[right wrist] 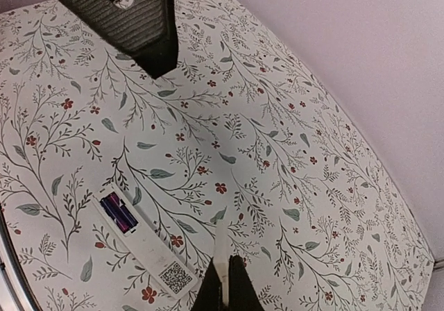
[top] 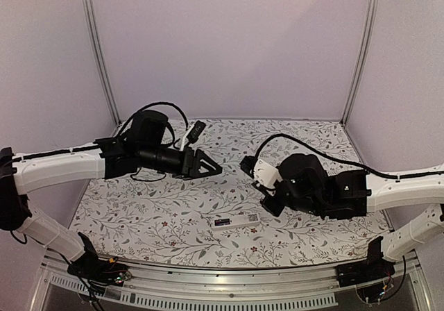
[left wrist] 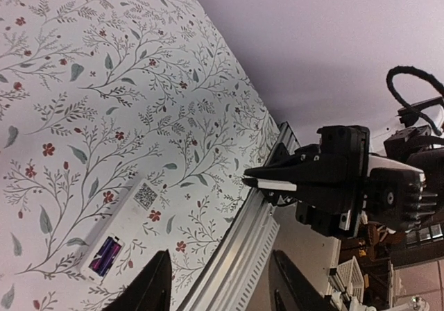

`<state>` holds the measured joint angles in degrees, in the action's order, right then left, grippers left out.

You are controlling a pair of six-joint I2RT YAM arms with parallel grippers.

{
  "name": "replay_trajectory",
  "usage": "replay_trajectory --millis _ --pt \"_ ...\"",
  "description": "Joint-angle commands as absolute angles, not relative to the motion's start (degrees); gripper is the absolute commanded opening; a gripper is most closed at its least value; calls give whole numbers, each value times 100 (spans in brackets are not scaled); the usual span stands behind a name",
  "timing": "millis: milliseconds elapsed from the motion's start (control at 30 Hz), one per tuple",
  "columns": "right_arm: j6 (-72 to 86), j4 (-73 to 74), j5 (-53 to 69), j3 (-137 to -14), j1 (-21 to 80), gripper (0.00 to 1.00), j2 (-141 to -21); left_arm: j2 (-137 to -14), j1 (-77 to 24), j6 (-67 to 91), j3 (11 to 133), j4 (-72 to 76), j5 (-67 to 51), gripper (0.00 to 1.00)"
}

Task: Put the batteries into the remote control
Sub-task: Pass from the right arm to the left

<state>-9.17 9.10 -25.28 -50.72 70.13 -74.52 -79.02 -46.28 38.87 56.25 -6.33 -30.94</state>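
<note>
Hovering above the bench (top: 139,214), both sets of fingers hang clear of the remote control (top: 236,221).
On the left, the left fingers (left wrist: 156,287) stand apart with nothing between them, raised over the floral surface. The remote control lies flat toward the near edge, between the two arms and lower than both. Its compartment is uncovered, with the batteries (right wrist: 118,212) seated inside at its left end. On the right, the right fingers (right wrist: 239,293) are pinched on a thin white cover piece (right wrist: 220,252), held above the remote and not touching it.
</note>
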Motion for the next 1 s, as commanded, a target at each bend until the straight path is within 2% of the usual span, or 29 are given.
replay_trajectory --millis 0,233,633,967 --pt "-1579 873 -3419 -5308 7217 0 -7757 -8150 -4970 4872 5643 152 -3226 49" --pt "-1694 848 -3371 -5449 7295 0 -7916 -8562 -5306 5321 5825 365 -3159 49" --pt "-1950 784 -3343 -5523 7400 0 -8032 -8912 -5444 5691 6007 595 -3105 56" --pt "-2158 688 -3581 -5590 7520 1 -8153 -9156 -5531 5762 6186 520 -3148 44"
